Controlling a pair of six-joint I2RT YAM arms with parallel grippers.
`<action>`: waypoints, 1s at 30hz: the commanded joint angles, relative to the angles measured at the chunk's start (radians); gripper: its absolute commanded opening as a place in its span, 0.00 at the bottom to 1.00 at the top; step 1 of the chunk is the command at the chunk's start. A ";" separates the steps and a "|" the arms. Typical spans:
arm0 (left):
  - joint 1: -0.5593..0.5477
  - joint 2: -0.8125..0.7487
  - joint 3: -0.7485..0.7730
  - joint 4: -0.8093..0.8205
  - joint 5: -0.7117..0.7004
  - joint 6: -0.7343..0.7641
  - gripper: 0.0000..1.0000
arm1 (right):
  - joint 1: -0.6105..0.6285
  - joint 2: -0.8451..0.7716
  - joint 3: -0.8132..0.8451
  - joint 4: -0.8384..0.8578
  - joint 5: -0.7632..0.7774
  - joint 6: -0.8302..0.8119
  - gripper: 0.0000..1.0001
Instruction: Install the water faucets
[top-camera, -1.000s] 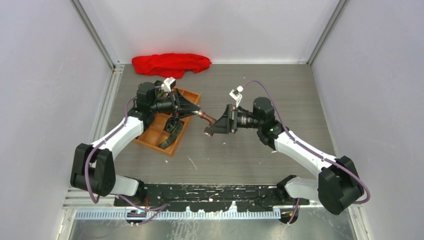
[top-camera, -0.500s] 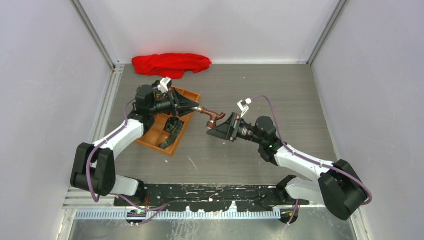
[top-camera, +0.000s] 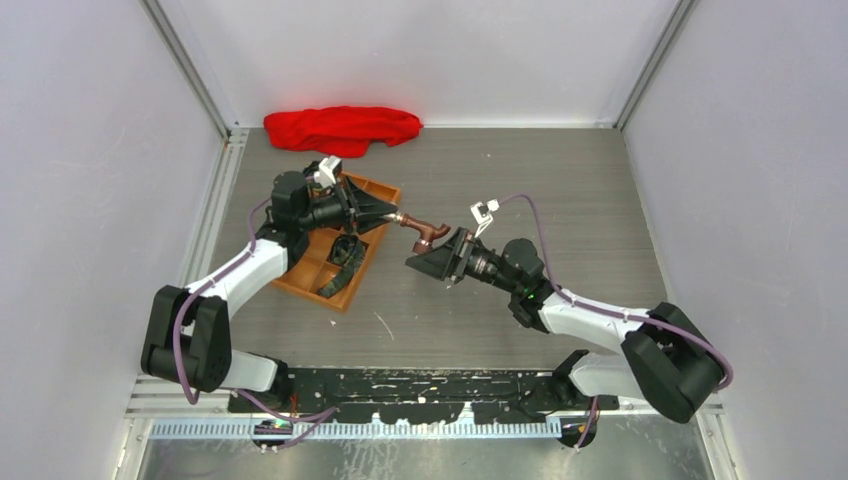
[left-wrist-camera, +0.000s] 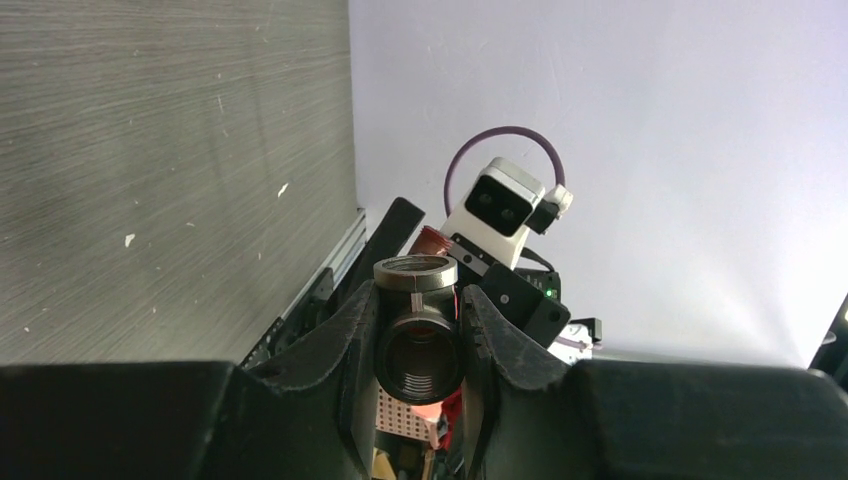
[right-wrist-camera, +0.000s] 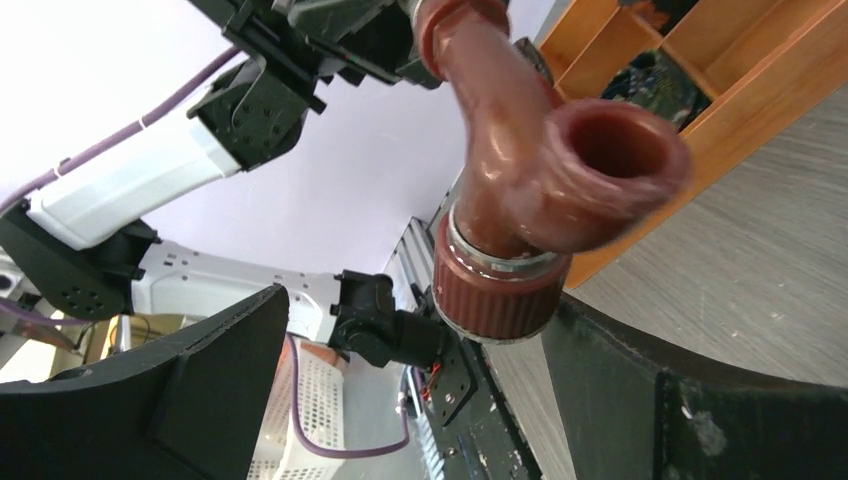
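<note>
A copper-coloured water faucet (top-camera: 426, 232) is held in the air above the table's middle, right of the tray. My left gripper (top-camera: 397, 217) is shut on its silvery threaded end. In the left wrist view that end (left-wrist-camera: 418, 345) sits between the fingers of the left gripper (left-wrist-camera: 418, 300). My right gripper (top-camera: 422, 262) is open, just below and in front of the faucet. In the right wrist view the faucet (right-wrist-camera: 520, 150) and its ribbed cap (right-wrist-camera: 497, 290) fill the space above the right gripper (right-wrist-camera: 420, 400). The cap is near the right finger (right-wrist-camera: 640, 400); I cannot tell whether they touch.
A wooden compartment tray (top-camera: 318, 281) lies under my left arm, with dark coiled straps (top-camera: 345, 250) in it; it also shows in the right wrist view (right-wrist-camera: 700, 120). A red cloth (top-camera: 340, 128) lies at the back left. White walls close in both sides.
My right gripper has barely shifted and is still close to the faucet's free end. My left gripper has turned the faucet slightly.
</note>
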 joint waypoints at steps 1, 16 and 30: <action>0.005 -0.022 0.026 -0.022 -0.004 0.062 0.00 | 0.037 0.019 0.044 0.211 -0.029 0.029 1.00; 0.004 -0.022 0.051 -0.120 0.023 0.144 0.00 | 0.036 -0.141 0.295 -0.342 0.127 -0.347 1.00; 0.005 -0.050 0.078 -0.189 0.037 0.157 0.00 | 0.040 -0.254 0.315 -0.629 0.226 -0.683 1.00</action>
